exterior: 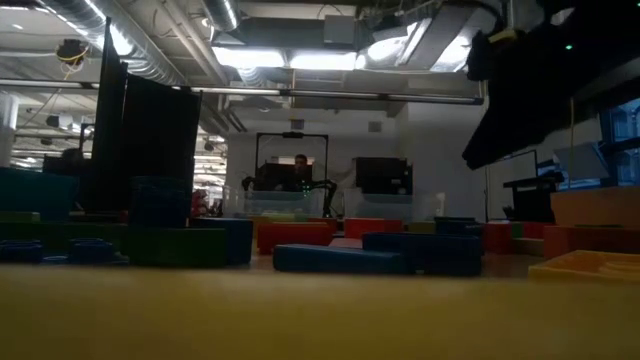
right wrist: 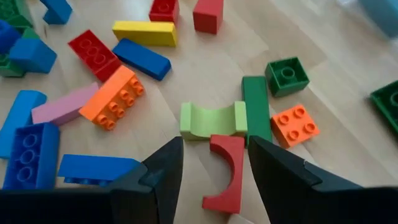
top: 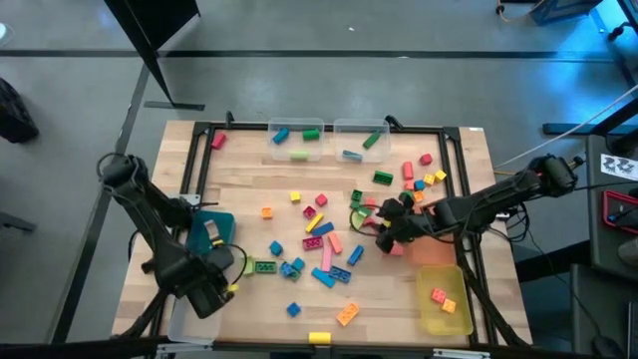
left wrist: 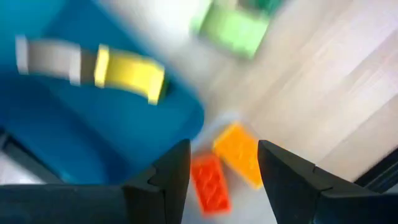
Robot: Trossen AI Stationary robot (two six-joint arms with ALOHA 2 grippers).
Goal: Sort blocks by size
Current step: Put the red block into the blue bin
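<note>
the right pincer is held part open astride a red arch block, which lies on the worktop touching a light green arch block. it should be lowered squarely so only red is pinched. the left pincer hangs open, empty, over a clear bin.

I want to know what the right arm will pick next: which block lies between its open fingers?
The red arch-shaped block, between the right gripper fingers; the light green arch lies just beyond.
</note>
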